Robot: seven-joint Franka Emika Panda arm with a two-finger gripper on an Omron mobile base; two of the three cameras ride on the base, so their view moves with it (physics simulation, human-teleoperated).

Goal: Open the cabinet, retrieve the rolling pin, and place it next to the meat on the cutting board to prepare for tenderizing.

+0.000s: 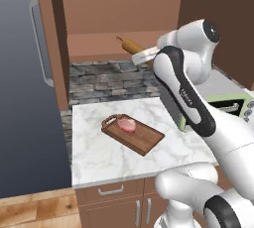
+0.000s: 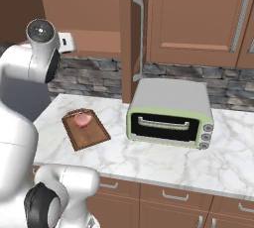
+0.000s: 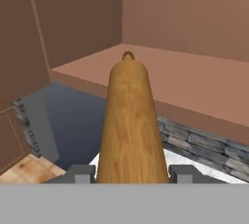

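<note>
Up at the mouth of the cabinet [image 1: 124,9], the tool [image 3: 130,173] grips the rolling pin [image 3: 129,125], one dark finger tip pressed to each side of the tan wooden barrel. Seen from the hand, the pin runs straight away from the fingers, its far knob pointing into the cabinet above the reddish-brown shelf. From the left base view the pin [image 1: 130,45] sticks out leftward and slightly upward from the white wrist, just in front of the shelf edge, with its thin knob at the far end. The grey fridge [image 1: 49,38] stands to the left, its long silver bar handle facing outward; from the right base view one cabinet door [image 2: 133,33] is seen edge-on, open.

Below, on the white marble bench [image 1: 99,157], the cutting board [image 1: 141,140] lies at a slant with its looped handle toward the stone backsplash. The meat [image 1: 127,125], a pink oval slab, sits on the handle end of the board, leaving the other half bare. A pale green toaster oven [image 2: 171,113] stands on the bench to the right of the board, well apart from it.

Faint grey lettering runs along the arm's forearm in the left base view, too small to read.
</note>
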